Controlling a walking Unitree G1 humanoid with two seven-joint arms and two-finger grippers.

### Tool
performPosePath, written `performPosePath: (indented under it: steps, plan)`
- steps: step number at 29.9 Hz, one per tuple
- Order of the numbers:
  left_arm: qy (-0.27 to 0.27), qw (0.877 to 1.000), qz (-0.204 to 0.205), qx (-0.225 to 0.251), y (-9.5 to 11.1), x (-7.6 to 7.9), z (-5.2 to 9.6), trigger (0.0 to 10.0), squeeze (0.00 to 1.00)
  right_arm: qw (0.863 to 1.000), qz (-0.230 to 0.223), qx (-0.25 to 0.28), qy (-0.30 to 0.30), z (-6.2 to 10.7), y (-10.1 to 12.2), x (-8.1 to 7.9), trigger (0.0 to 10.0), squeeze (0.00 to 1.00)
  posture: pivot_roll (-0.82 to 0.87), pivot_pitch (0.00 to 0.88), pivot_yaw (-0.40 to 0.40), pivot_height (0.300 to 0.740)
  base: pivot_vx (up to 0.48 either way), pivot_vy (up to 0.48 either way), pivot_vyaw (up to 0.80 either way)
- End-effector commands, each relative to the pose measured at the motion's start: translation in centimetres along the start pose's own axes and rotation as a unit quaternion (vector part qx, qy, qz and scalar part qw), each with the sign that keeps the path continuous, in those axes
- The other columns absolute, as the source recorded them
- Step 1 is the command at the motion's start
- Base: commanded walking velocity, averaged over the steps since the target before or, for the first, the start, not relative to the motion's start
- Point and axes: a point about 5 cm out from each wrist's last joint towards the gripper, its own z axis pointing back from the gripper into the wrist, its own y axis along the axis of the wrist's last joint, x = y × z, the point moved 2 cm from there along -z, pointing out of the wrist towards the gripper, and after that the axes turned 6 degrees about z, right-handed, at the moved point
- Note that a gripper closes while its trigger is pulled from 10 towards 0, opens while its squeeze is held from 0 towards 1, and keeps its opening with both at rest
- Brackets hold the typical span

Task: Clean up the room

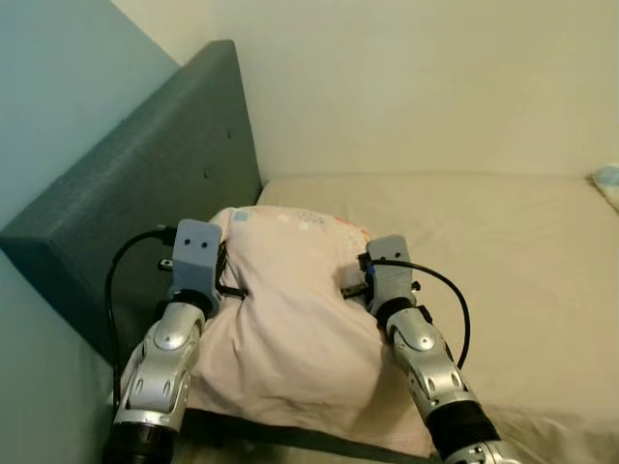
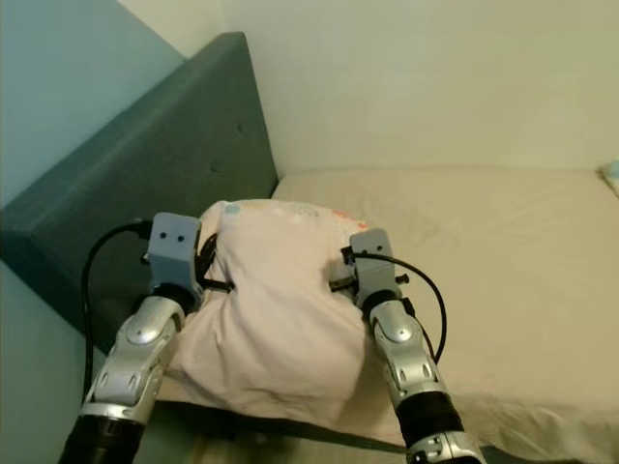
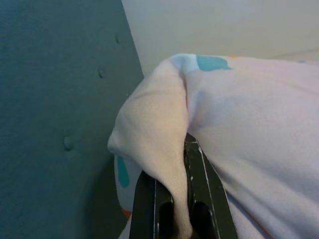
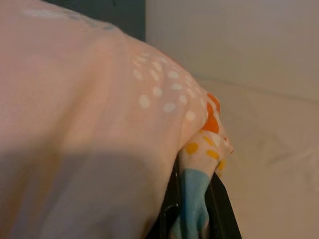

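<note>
The left hand (image 3: 182,219) is clamped on a fold of the pale pink pillow (image 1: 285,309), its black fingers (image 3: 212,199) pinching the fabric at the pillow's edge. The right hand (image 4: 192,214) is closed on the opposite edge, gripping a corner patterned with orange, yellow and blue. The pillow spans the gap between the two hands, bulging up over them, its near end drooping toward the robot. Just beyond the left hand, the dark teal headboard (image 1: 145,184) rises beside the pillow. Past the right hand stretches the beige bed (image 1: 503,251), and farther back a pale wall (image 1: 416,77).
</note>
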Motion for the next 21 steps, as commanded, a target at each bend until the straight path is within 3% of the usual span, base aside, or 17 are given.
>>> performPosePath:
  steps: [1, 8, 21]
  plan:
    - [-0.013, 1.0, -0.002, 0.026, 1.01, 0.57, -0.26, 10.0, 0.0, 0.999, -0.005, 0.041, 0.019, -0.36, 1.71, -1.06, 10.0, 0.0, -0.04, 0.075, 0.066, 0.74, 0.442, 0.0, 0.0]
    - [-0.011, 1.0, -0.002, 0.026, 1.05, 0.51, -0.25, 10.0, 0.0, 0.999, -0.005, 0.041, 0.02, -0.32, 1.68, -1.07, 10.0, 0.0, -0.04, 0.075, 0.066, 0.74, 0.438, 0.0, 0.0]
    - [-0.006, 1.0, -0.003, 0.027, 0.83, 0.0, 0.03, 10.0, 0.0, 0.999, -0.004, 0.038, 0.028, -0.24, 1.52, -1.32, 10.0, 0.0, -0.04, 0.079, 0.063, 0.74, 0.0, 0.0, 0.0]
